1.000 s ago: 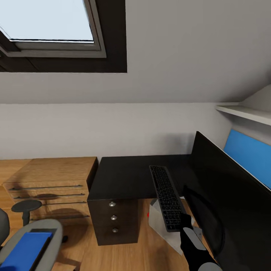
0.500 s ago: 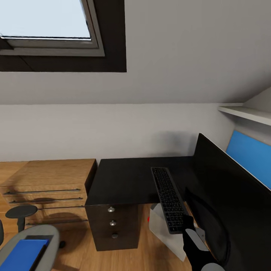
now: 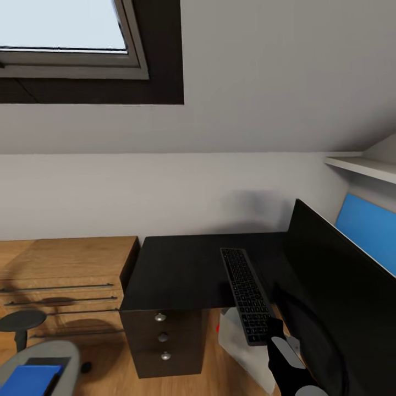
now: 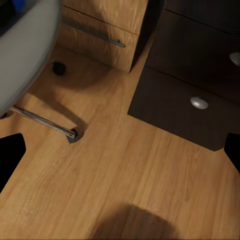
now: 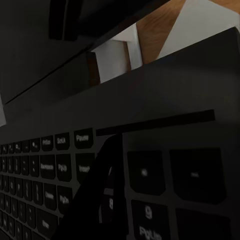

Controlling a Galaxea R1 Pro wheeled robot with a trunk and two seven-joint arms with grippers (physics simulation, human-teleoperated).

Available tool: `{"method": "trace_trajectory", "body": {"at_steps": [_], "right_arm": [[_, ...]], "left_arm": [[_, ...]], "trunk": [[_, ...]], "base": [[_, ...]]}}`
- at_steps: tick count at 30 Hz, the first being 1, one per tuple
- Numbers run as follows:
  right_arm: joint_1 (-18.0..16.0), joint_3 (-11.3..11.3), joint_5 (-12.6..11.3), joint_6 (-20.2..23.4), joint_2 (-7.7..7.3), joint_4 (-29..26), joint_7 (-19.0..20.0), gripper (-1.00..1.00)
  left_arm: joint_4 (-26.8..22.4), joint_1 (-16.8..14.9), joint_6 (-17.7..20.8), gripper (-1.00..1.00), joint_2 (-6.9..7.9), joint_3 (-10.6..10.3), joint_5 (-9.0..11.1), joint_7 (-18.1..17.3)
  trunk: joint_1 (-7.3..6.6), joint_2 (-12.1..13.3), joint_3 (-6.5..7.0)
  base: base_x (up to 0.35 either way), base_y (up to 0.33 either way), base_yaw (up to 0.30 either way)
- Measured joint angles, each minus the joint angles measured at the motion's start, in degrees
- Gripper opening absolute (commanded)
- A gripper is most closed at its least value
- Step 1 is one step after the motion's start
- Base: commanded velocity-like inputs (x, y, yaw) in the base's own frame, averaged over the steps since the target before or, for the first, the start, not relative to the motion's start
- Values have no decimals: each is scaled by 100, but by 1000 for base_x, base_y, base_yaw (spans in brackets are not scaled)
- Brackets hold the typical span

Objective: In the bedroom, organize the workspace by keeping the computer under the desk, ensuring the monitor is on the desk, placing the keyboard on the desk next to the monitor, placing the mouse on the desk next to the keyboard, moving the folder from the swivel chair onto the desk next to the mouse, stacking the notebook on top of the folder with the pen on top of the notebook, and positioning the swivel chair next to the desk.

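My right gripper (image 3: 273, 329) is shut on the near end of the keyboard (image 3: 243, 291), black keys in a grey frame. In the right wrist view a dark finger lies across the keyboard's (image 5: 165, 175) keys. The keyboard's far half reaches over the black desk (image 3: 181, 269), beside the monitor (image 3: 341, 297) at right. The light grey computer (image 3: 239, 338) stands under the desk. At lower left the swivel chair (image 3: 52, 357) carries the blue folder (image 3: 27, 379), with a dark flat edge behind it. My left gripper (image 4: 120, 152) is open above the floor. Mouse and pen are out of view.
A dark three-drawer unit (image 3: 162, 344) holds up the desk's left end, next to a light-wood dresser (image 3: 60, 275). A blue wall panel (image 3: 368, 231) and a white shelf (image 3: 363, 165) are behind the monitor. The chair's chrome leg (image 4: 45, 122) crosses the wood floor (image 4: 125, 165).
The whole head view has shifted: the desk sits nearer and the chair has slid toward the lower left corner. The keyboard stays in my right gripper, a little lower in the picture.
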Motion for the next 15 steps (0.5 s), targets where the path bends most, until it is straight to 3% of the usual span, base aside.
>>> {"method": "trace_trajectory", "body": {"at_steps": [9, 15], "right_arm": [[2, -3, -10, 10, -6, 34, -7, -100], [2, -3, -15, 10, -7, 35, -11, -100]], "left_arm": [[0, 0, 0, 100, 0, 0, 0, 0], [0, 0, -3, 100, 0, 0, 0, 0]], "trunk": [[0, 0, 0], [-1, 0, 0]], "base": [[218, 0, 0], [307, 0, 0]]}}
